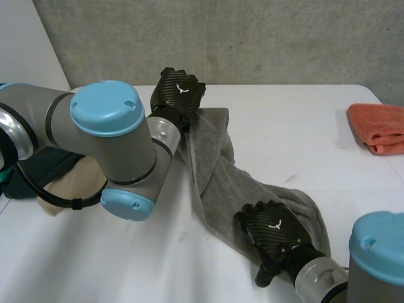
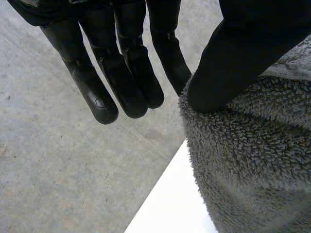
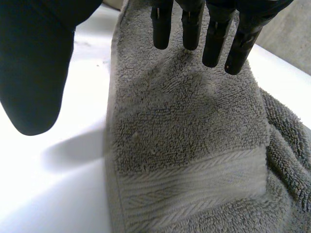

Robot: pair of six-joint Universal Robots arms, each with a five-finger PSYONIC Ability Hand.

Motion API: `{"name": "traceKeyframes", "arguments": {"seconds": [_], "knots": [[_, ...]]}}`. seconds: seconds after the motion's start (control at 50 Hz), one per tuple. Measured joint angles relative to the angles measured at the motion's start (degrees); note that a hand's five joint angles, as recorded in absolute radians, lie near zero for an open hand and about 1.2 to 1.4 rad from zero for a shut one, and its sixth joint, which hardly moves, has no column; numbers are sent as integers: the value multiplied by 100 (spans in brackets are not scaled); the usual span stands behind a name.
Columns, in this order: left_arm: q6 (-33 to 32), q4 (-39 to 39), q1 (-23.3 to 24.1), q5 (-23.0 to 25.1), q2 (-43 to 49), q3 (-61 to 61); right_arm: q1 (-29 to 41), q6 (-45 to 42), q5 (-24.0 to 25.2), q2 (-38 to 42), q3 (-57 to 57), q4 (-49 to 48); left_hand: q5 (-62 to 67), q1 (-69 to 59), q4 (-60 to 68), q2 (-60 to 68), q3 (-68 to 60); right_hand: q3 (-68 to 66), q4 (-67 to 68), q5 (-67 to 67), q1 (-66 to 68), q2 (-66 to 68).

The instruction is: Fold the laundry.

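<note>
The left hand [image 2: 124, 63] is shown nearly closed in the left wrist view. Its fingers [image 2: 99, 97] are held straight and slightly spread, and the grey towel is held between them and the thumb. The thumb [image 2: 228, 68] is set close to the fingers, and its tip is laid against the far end of the grey towel [image 2: 252, 165]. The fingertips are positioned past the far edge of the table, in front of grey concrete [image 2: 58, 170]. In the head view this hand is located back upward at the far end of the towel, near the far edge of the white table [image 1: 284, 120].

The right hand [image 1: 273, 228] is open. In the right wrist view its fingers [image 3: 214, 39] are held straight and side by side, and their tips are placed on the pile of the towel. A woven band [image 3: 194, 187] is seen running across the towel beneath the palm. The thumb [image 3: 34, 73] is held over bare table just beside the long edge of the towel, apart from the cloth.

The towel is laid as a long, bunched strip across the middle of the table, from the left hand at its far end to the right hand at its near end. The near end is gathered into folds beside the right hand.

An orange cloth [image 1: 379, 126] is placed at the right edge of the table, well apart from the towel. A beige cloth [image 1: 69, 180] and a dark cloth [image 1: 31, 167] are partly hidden behind the left arm [image 1: 107, 145].
</note>
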State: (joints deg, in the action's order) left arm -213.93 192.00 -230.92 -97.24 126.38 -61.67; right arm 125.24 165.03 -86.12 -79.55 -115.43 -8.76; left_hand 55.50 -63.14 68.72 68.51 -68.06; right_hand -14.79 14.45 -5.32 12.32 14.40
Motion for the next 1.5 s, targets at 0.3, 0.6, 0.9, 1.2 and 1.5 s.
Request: {"name": "traceKeyframes", "arguments": {"seconds": [0.3,0.6,0.9,1.2,1.5], "knots": [[23,-5,-270,2,0,-51,-8,-720,-148,455,-469,-1251,0,0,0,0,0,-1054,1075,-906,932,978],[27,-5,-258,4,-10,-125,-116,-968,-136,846,-351,-1686,0,0,0,0,0,-2499,2532,-2275,2156,2550],[27,-5,-244,4,-30,-221,-398,-1287,-107,1107,-156,-1823,0,0,0,0,0,-3424,3443,-2431,2847,3381],[27,-2,-235,6,-73,-327,-549,-1298,-56,1192,154,-1806,0,0,0,0,0,-3587,3599,-3325,3042,3491],[70,-21,-234,4,-206,-501,-750,-1398,-61,1200,593,-1697,0,0,1,0,0,-5315,5346,-5109,4353,5244]]}}
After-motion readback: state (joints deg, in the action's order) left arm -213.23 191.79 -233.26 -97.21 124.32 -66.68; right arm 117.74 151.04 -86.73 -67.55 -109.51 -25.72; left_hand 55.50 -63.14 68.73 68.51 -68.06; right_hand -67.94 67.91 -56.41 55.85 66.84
